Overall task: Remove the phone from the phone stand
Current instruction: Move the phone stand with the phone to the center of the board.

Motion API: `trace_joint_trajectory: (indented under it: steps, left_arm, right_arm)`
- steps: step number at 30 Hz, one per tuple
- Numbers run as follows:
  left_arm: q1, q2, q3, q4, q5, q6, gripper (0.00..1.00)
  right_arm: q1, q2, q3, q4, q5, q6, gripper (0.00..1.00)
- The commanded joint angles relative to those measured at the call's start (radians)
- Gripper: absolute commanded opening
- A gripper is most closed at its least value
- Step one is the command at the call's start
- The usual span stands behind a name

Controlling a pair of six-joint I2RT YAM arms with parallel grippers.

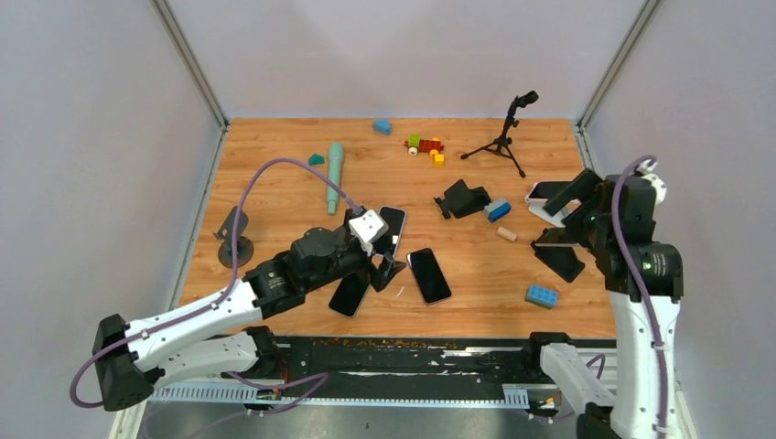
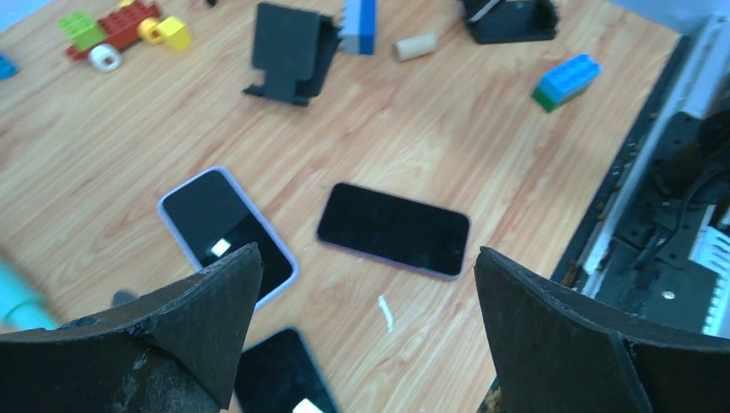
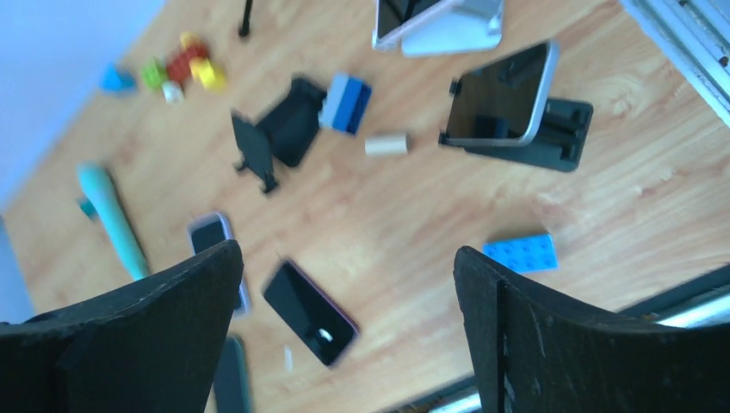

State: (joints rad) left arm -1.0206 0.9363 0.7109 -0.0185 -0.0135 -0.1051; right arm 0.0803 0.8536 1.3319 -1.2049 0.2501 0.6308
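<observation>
A white-edged phone (image 3: 501,93) leans upright in a black phone stand (image 3: 564,129) at the right of the table; the stand also shows in the top view (image 1: 561,262). A second phone (image 3: 405,19) rests on a silver stand (image 3: 460,26) behind it. My right gripper (image 3: 347,254) is open and empty, held above and near these stands (image 1: 563,216). My left gripper (image 2: 368,258) is open and empty, hovering over three phones lying flat: one dark (image 2: 393,230), one white-edged (image 2: 225,225), one near the bottom edge (image 2: 280,374). It shows mid-table in the top view (image 1: 388,260).
An empty black stand (image 1: 462,198) sits mid-table beside a blue block (image 1: 498,209) and a small cylinder (image 1: 506,234). A blue brick (image 1: 541,295) lies front right. A mini tripod (image 1: 501,137), toy bricks (image 1: 425,146) and a teal tube (image 1: 335,176) stand at the back, a black mount (image 1: 234,240) at left.
</observation>
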Motion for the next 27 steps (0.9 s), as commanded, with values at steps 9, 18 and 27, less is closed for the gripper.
trace_joint_trajectory:
  steps: [9,18,27]
  left_arm:
    - [0.000,-0.083,0.027,-0.273,-0.229,0.017,1.00]
    - [0.000,-0.072,0.012,-0.273,-0.225,0.012,1.00]
    - [0.000,-0.008,0.015,-0.269,-0.206,0.013,1.00]
  right_arm:
    - [-0.755,0.147,-0.053,0.262,-0.519,0.298,0.94]
    - [-0.849,0.233,-0.138,0.157,-0.389,0.492,0.96]
    - [-0.954,0.256,-0.329,0.240,-0.451,0.566,0.95]
